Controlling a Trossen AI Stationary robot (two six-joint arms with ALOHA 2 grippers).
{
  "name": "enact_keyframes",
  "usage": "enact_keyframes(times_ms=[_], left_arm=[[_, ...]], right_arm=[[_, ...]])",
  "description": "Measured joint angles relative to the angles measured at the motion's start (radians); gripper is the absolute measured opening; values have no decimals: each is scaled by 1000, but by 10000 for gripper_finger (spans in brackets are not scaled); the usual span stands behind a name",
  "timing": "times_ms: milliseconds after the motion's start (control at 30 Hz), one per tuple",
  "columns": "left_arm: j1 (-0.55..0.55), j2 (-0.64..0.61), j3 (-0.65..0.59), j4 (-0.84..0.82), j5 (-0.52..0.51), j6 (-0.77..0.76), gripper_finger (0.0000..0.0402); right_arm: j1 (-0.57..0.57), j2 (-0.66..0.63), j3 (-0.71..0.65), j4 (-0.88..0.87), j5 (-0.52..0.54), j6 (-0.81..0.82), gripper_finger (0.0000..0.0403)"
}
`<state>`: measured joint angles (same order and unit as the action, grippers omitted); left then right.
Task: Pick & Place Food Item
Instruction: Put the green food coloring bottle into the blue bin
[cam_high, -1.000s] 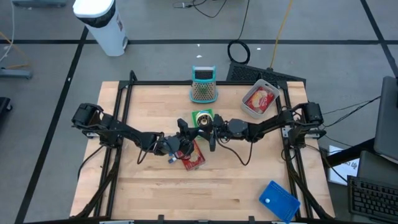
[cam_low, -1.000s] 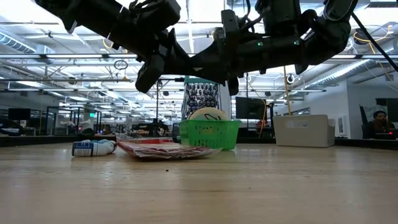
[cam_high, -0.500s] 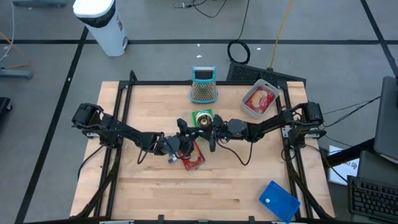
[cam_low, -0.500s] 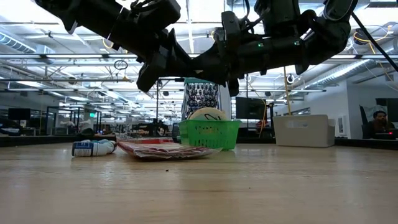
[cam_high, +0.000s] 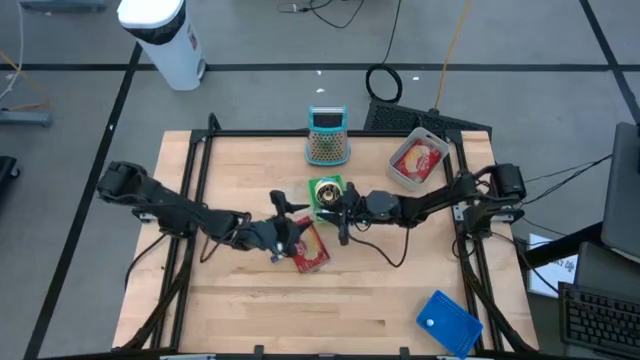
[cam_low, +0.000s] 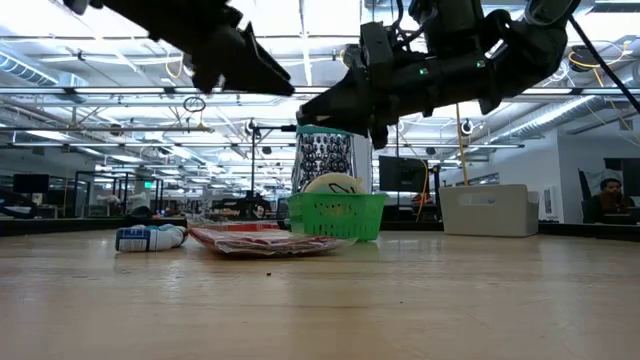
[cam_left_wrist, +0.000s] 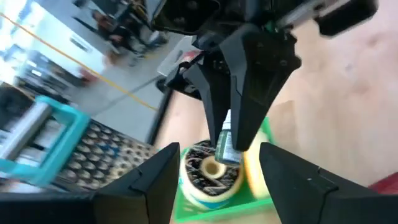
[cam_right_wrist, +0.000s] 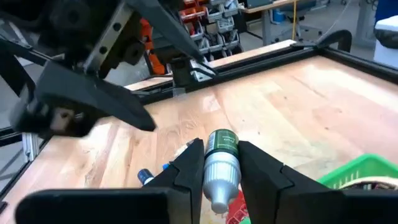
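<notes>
A small bottle (cam_right_wrist: 221, 163), silver with a green label end, sits between the fingers of my right gripper (cam_right_wrist: 221, 149), which reaches in level from the table's right side, just in front of the green basket (cam_high: 325, 190). The basket stands mid-table with a round tub (cam_left_wrist: 208, 171) inside it. My left gripper (cam_high: 288, 220) hangs open just left of the right one, facing it and holding nothing. On the wood below lie a red food packet (cam_high: 312, 250) and a small blue-and-white item (cam_high: 274, 256). My right gripper pinches the bottle's silver body (cam_right_wrist: 217, 177) between its two fingers, which lie along the bottle. They come in about level from the table's right side. The green end (cam_left_wrist: 227, 144) sticks out past the fingertips, and the bottle hangs clear of the table and basket.
A teal-handled grater (cam_high: 326, 137) stands at the far middle. A grey bin (cam_high: 418, 160) with a red packet sits at the far right, and a blue object (cam_high: 447, 322) lies off the near right corner. The near half of the table is bare wood.
My left gripper has opened, rolled, and drawn back up and toward the table's left edge, away from my right gripper. The bottle stays in my right gripper, which has kept its place.
</notes>
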<state>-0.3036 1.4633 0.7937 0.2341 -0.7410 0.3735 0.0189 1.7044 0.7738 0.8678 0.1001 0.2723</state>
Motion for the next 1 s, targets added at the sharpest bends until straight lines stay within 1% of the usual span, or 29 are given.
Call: enact_keyframes(times_ms=[67,200,367,467,533,633,767,900,1000], left_arm=[[6,-49,0,-73,56,-62,224],[25,-137,1,-201,182,-103,219],[87,-232,-3,-308,396,-156,223],[130,-295,-45,-300,533,-174,225],[159,-342,-96,-265,590,-186,223],[197,-421,-197,-196,597,-220,220],[242,-543,-354,-57,563,-283,220],[274,-659,-485,116,547,-338,224],[283,-720,-552,219,548,-350,224]], right_arm=[[0,-30,0,-34,0,-10,75],[0,-86,0,-126,0,-28,72],[3,-172,0,-247,1,-31,71],[20,-229,0,-361,1,-31,72],[38,-266,0,-427,0,-31,70],[80,-330,0,-553,2,-22,65],[162,-429,0,-721,2,35,66],[282,-531,0,-863,2,98,65],[388,-597,0,-938,0,124,63]])
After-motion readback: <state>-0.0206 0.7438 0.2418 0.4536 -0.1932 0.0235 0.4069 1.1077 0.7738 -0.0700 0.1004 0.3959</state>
